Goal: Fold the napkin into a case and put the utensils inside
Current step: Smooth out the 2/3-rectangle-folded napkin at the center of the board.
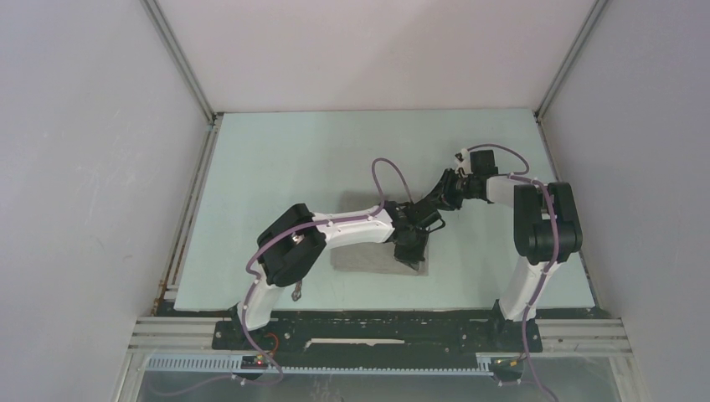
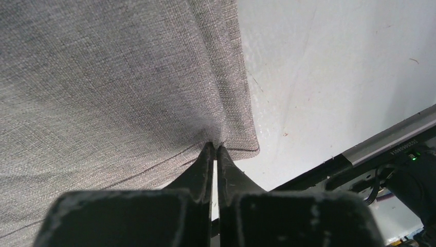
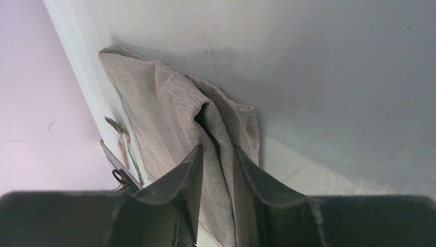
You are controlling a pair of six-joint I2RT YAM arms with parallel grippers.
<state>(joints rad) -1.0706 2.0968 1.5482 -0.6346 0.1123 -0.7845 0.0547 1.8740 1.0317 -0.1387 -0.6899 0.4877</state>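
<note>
The grey napkin point(image 1: 362, 256) lies mid-table, partly under my left arm. My left gripper point(image 1: 413, 256) is shut on the napkin's edge beside its near right corner point(image 2: 241, 144); the fingertips point(image 2: 208, 152) pinch the cloth. My right gripper point(image 1: 429, 214) reaches in from the right and is closing on a raised, bunched fold of the napkin point(image 3: 169, 113) that runs up between its fingers point(image 3: 193, 164). The utensils point(image 3: 123, 146), a spoon with a pinkish handle and a metal fork, lie off the napkin's near left corner at the table's near edge. In the top view they show only partly below my left elbow point(image 1: 298, 291).
The pale green table point(image 1: 276, 159) is walled by white panels on the left, back and right. A black rail point(image 1: 377, 331) with the arm bases runs along the near edge and shows in the left wrist view point(image 2: 380, 154).
</note>
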